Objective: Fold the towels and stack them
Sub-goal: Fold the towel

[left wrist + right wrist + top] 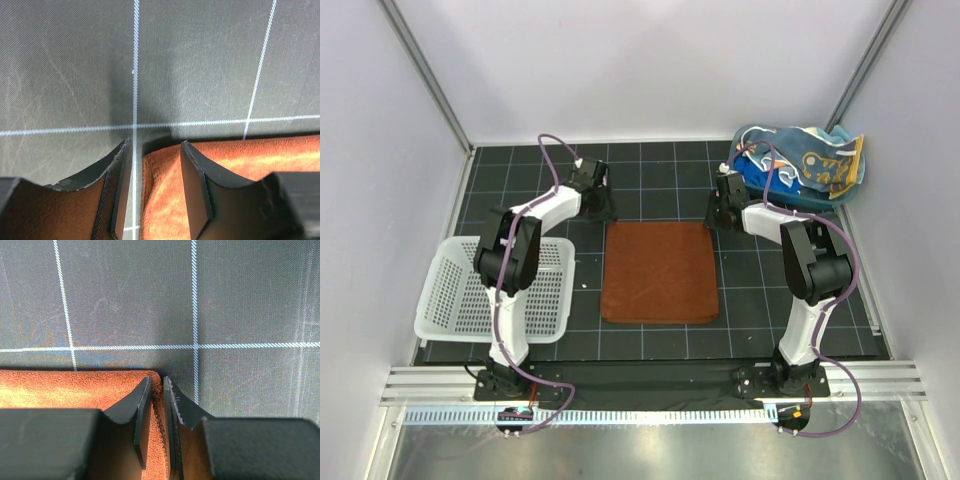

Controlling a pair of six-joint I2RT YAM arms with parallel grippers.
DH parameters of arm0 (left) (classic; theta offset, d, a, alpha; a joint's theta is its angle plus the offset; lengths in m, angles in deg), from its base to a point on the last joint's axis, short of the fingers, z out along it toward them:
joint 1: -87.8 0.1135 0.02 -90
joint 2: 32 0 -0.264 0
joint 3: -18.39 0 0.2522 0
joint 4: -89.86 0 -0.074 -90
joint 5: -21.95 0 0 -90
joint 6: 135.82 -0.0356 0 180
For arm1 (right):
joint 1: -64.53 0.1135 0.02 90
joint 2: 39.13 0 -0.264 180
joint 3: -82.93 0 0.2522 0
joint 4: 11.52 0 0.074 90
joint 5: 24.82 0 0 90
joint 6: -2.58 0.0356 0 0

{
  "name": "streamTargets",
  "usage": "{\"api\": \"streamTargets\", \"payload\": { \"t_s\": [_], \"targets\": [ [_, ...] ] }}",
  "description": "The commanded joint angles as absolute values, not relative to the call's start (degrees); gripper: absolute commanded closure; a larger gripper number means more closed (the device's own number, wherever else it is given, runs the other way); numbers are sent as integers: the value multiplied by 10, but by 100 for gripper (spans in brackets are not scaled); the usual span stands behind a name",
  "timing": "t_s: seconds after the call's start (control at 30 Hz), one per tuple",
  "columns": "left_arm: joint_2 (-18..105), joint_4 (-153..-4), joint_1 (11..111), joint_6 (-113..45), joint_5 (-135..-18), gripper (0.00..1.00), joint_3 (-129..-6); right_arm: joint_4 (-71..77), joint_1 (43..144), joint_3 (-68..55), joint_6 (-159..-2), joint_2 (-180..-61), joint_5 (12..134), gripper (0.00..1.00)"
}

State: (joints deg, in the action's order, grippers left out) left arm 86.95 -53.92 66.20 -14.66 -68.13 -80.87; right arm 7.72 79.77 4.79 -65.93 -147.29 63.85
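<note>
A rust-brown towel [660,272] lies flat on the black gridded mat between the two arms. My left gripper [598,206] is down at its far left corner. In the left wrist view that gripper [154,150] is open, its fingers standing apart astride the towel's [250,156] left edge. My right gripper [718,216] is at the far right corner. The right wrist view shows this gripper [157,383] slightly open, with its fingers astride the towel's right edge. More towels [815,160], light blue with yellow marks, are heaped at the back right.
A white mesh basket [495,290] sits at the left by the left arm's elbow. The heaped towels rest in a blue tub [770,185] in the back right corner. White walls and metal posts close in the mat on three sides.
</note>
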Motion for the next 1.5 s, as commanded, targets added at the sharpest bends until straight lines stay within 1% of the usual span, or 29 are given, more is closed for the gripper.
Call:
{"api": "streamTargets", "payload": {
  "t_s": [0.0, 0.23, 0.43, 0.67, 0.93, 1.03, 1.3, 1.4, 1.47],
  "targets": [
    [825, -536, 665, -153, -679, 53, -797, 78, 796, 34, -662, -1480, 641, 78],
    [818, -547, 665, -154, -702, 53, -768, 80, 796, 32, -662, -1483, 642, 78],
    [828, -547, 665, -156, -705, 53, -768, 82, 796, 31, -662, -1483, 644, 78],
    [855, -522, 663, -158, -685, 65, -788, 84, 796, 27, -661, -1485, 645, 79],
    [874, -505, 658, -163, -652, 66, -795, 84, 796, 25, -662, -1486, 644, 79],
    [885, -505, 657, -163, -657, 70, -803, 83, 795, 25, -662, -1488, 644, 79],
    [893, -514, 655, -159, -657, 72, -790, 87, 795, 23, -663, -1490, 645, 79],
    [889, -522, 654, -159, -654, 74, -782, 87, 796, 22, -664, -1490, 663, 79],
    [893, -523, 654, -158, -653, 83, -786, 87, 796, 20, -664, -1493, 665, 80]
  ]
}}
